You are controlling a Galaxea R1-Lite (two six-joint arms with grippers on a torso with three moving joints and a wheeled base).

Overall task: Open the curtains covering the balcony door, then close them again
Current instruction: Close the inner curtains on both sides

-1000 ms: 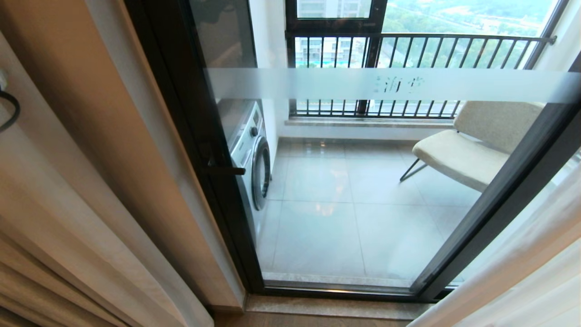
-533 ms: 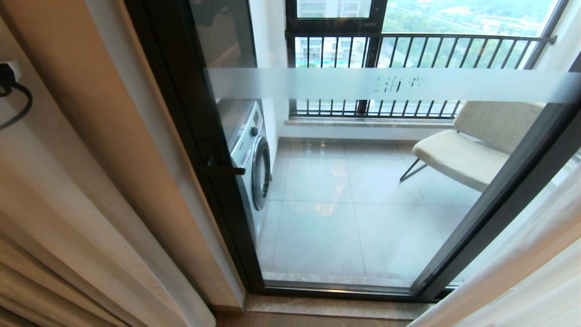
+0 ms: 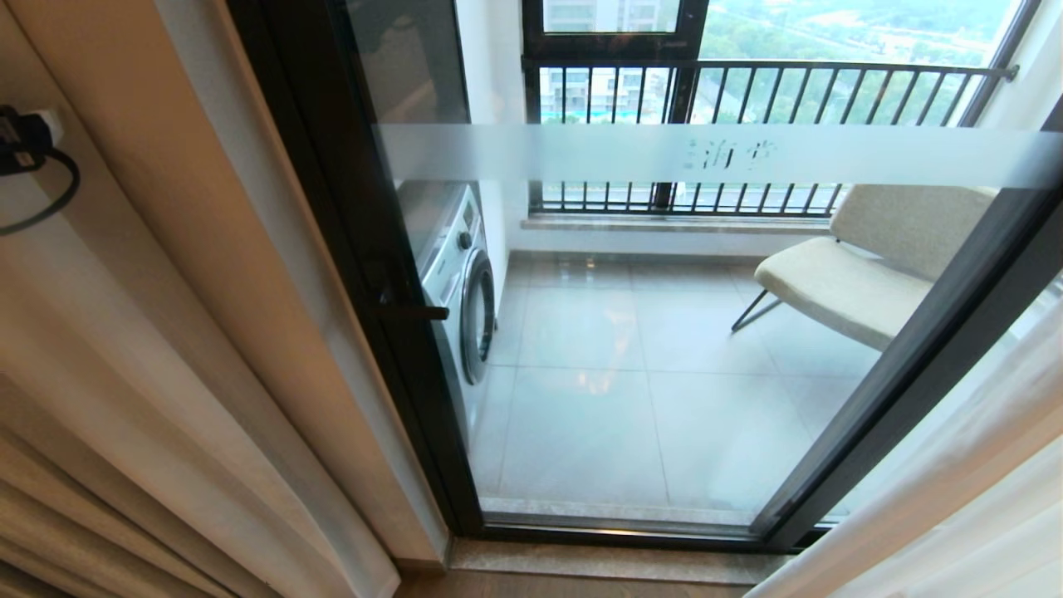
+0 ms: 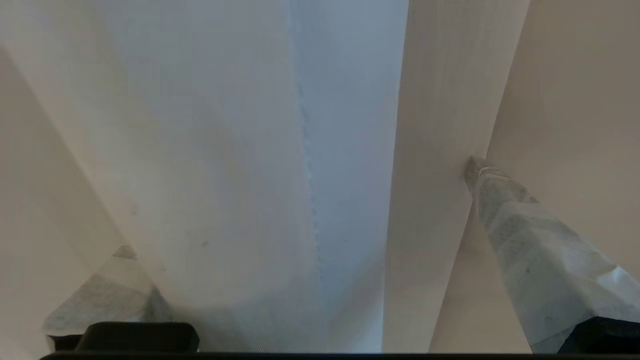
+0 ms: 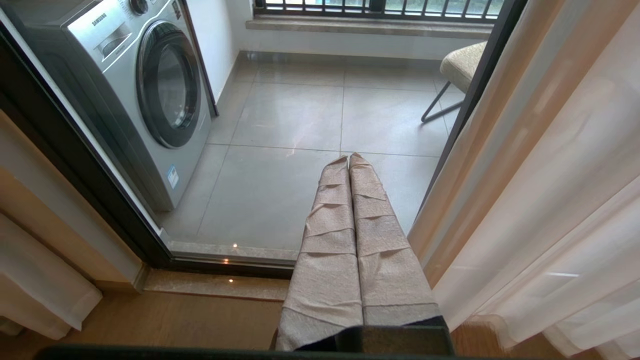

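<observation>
At the door's left side your left gripper is spread wide round the curtains, not clamped yet. Balcony door is uncovered. Risk: you pinch only the thin sheer, thick layer stays. Right gripper clenched, empty.

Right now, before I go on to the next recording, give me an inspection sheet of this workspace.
Surface: wood floor indoors, grey tile floor on the balcony.
Job's things: curtains drawn aside left and right; balcony door glass uncovered, panels shut.
Clutter: nothing seen.
Grippers: left gripper open, with curtain folds between its wrapped fingers; right gripper shut, empty, pointing at the glass.
Cables: black cable looping from a dark part of the left arm at the head view's left edge.
Surroundings: washing machine, beige chair and black railing beyond the door.
</observation>
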